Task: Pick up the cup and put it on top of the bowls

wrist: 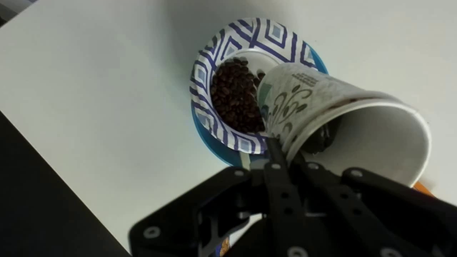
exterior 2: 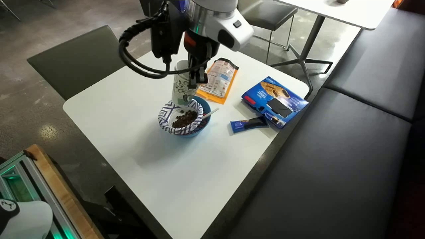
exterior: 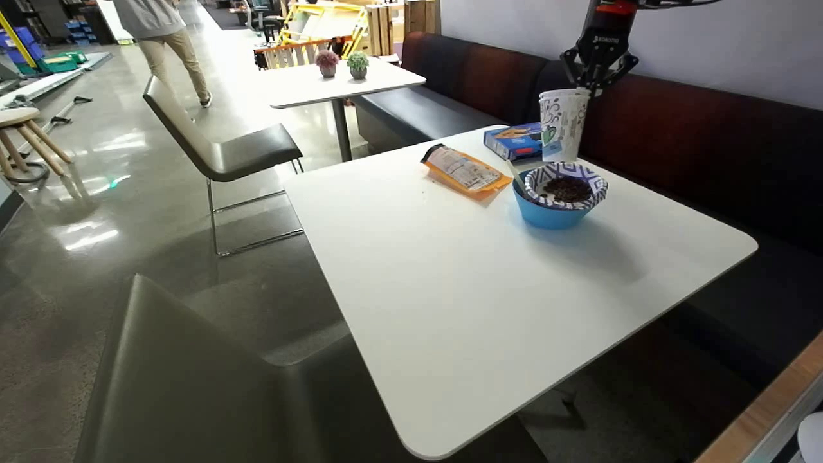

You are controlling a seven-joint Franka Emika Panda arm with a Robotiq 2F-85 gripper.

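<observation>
Black pincer, clamped on the wall of a white paper cup at its rim; in the wrist view, 1 finger appears to be outside that wall and 1 inside. In both exterior views the cup hangs roughly upright, mouth up, at 12 o'clock from a light-blue bowl, which stands on the white desk with a purple-patterned paper bowl nested in it. The paper bowl seems tilted, and dark brown beans lie in its hollow. Seen from the wrist, the cup covers the paper bowl from about 3 to 5 o'clock, its mouth pointing toward 4 o'clock. Whether the base touches anything cannot be told.

The step in hand looks like the placing: the cup is picked up and about over its goal, but not yet let go. The next move probably calls for centring the base over the beans, then lowering slowly, cup level, until the bowls bear its weight. Only then should the fingers part and back away toward 12 o'clock. With the paper bowl tilted, the cup may rock, so a gentle release matters.
</observation>
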